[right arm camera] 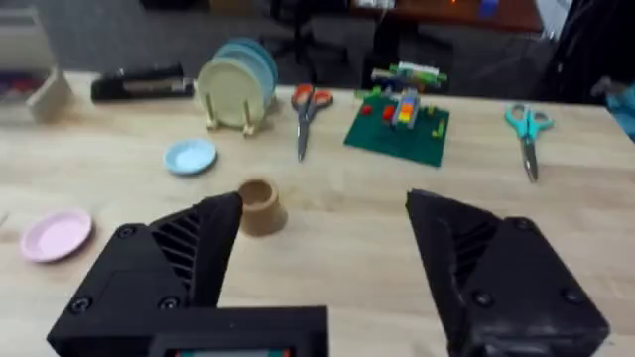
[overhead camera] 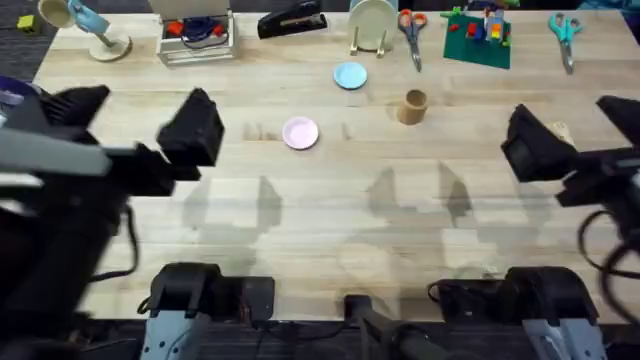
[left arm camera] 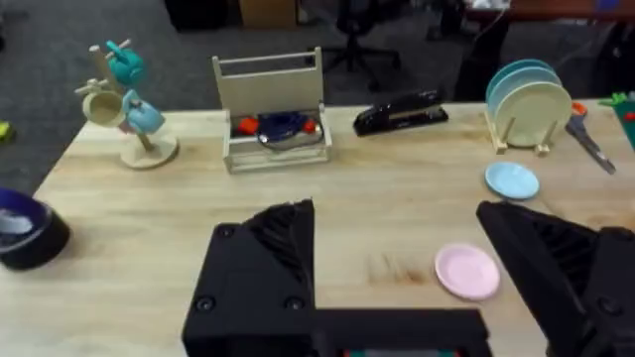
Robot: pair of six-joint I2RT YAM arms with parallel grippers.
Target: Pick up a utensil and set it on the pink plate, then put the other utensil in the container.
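The pink plate (overhead camera: 300,133) lies flat at the table's middle, also seen as the pink plate (left arm camera: 467,271) and the pink plate (right arm camera: 57,235). The tan container (overhead camera: 413,106) stands upright to its right and a little farther back; in the right wrist view the container (right arm camera: 260,206) is just ahead of the fingers. My left gripper (overhead camera: 192,128) hovers left of the plate, open and empty (left arm camera: 392,213). My right gripper (overhead camera: 530,142) hovers at the right, open and empty (right arm camera: 325,201). A small pale piece (overhead camera: 562,131) shows beside it; I cannot tell which utensil it is.
A light blue plate (overhead camera: 350,75) lies behind the pink one. Along the back edge stand a mug tree (overhead camera: 100,30), a wooden caddy (overhead camera: 195,35), a black stapler (overhead camera: 292,20), a plate rack (overhead camera: 372,25), scissors (overhead camera: 412,35), a green brick base (overhead camera: 478,35) and more scissors (overhead camera: 565,35).
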